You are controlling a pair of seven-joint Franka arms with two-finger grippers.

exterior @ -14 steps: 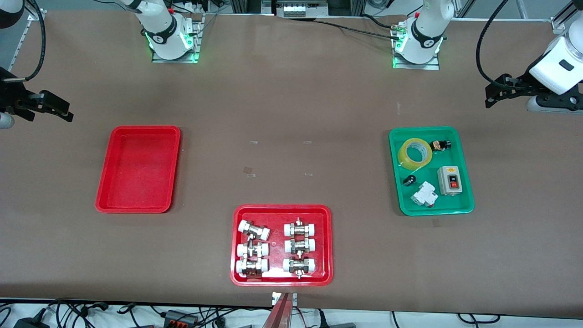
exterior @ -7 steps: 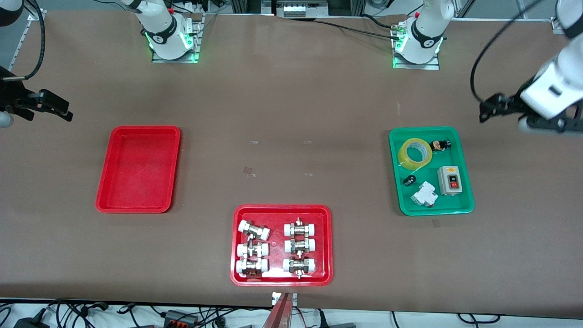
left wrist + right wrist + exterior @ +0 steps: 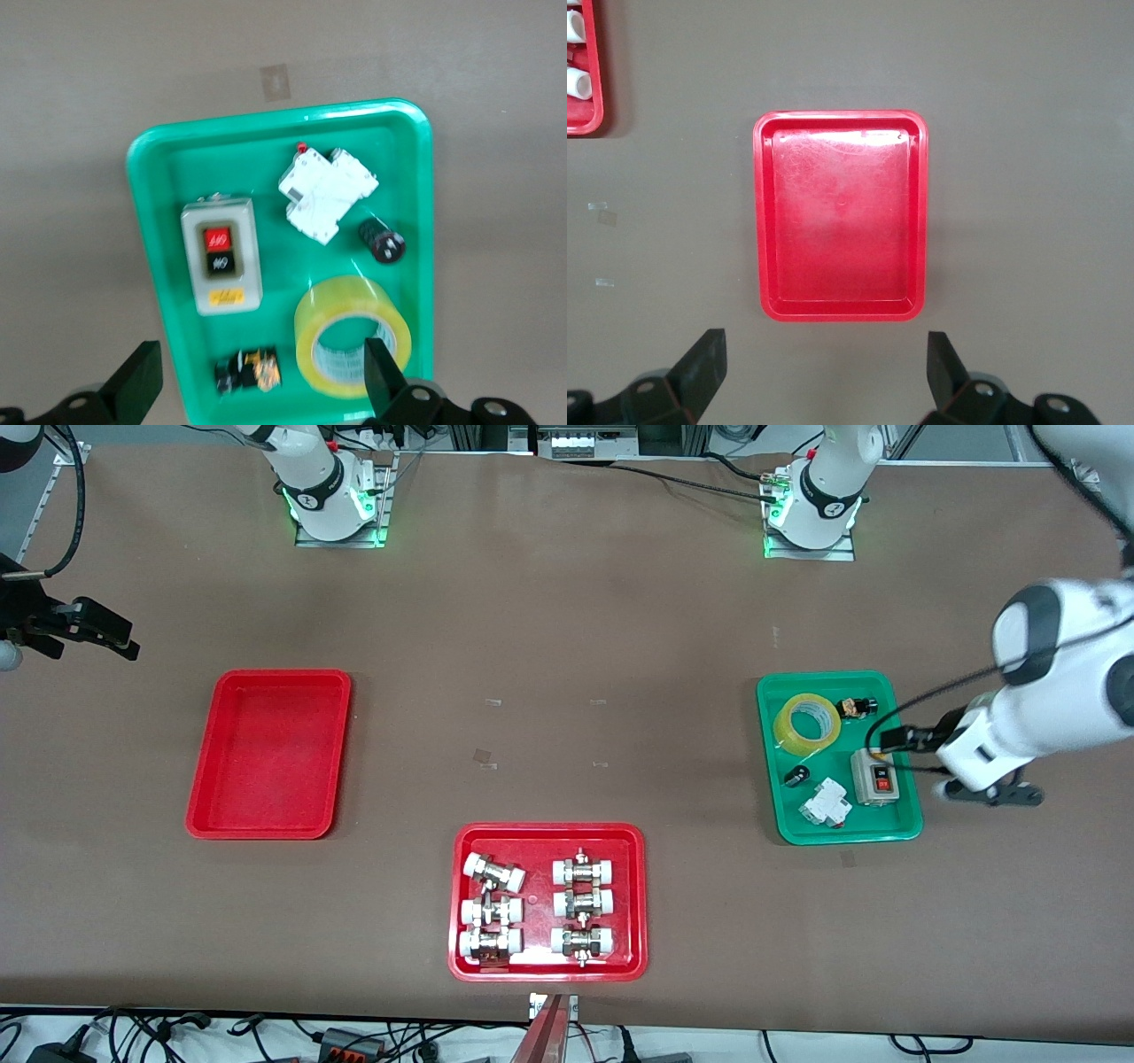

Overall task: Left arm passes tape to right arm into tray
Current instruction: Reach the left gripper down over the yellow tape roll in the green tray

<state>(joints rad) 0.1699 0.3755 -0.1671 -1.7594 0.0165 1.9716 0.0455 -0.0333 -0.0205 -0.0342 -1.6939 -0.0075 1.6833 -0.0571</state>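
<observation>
The tape [image 3: 807, 724] lay flat in the green tray [image 3: 904, 828], beside a grey switch box [image 3: 875, 776]. The left gripper [image 3: 257, 390] hung over that tray, jaws open and empty. The right gripper [image 3: 824, 372] waited, jaws open, above the bare red tray [image 3: 205, 821].

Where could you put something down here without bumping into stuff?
The plain red tray holds nothing, and bare table stretches between it and the green tray. The green tray is crowded: tape, switch box, breaker. The fittings tray is full.
</observation>
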